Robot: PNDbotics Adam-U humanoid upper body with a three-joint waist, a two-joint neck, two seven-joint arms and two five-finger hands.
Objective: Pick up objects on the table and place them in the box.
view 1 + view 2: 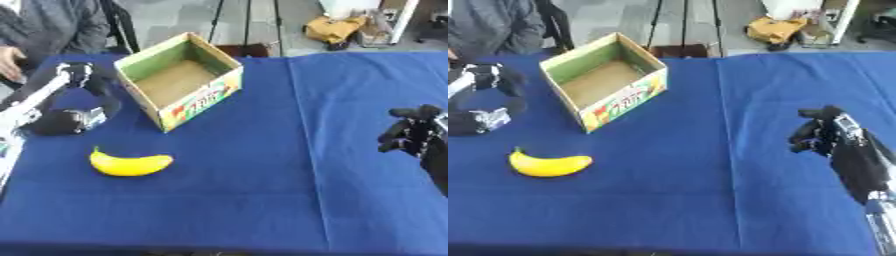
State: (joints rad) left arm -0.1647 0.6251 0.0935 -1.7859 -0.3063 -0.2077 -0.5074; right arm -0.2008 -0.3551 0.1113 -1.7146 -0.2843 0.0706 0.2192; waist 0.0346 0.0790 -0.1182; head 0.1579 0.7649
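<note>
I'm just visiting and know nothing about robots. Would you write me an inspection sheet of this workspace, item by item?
Surface: table under a blue cloth, creased down the middle.
Job's things: banana lying on the cloth near the left; open cardboard box behind it, nothing seen inside.
Clutter: nothing seen.
Hands: left hand low over the cloth beside the box, fingers unclear; right hand at the right, fingers curled, holding nothing.
Cables: nothing seen.
Surroundings: grey floor, yellow bag beyond the table.
</note>
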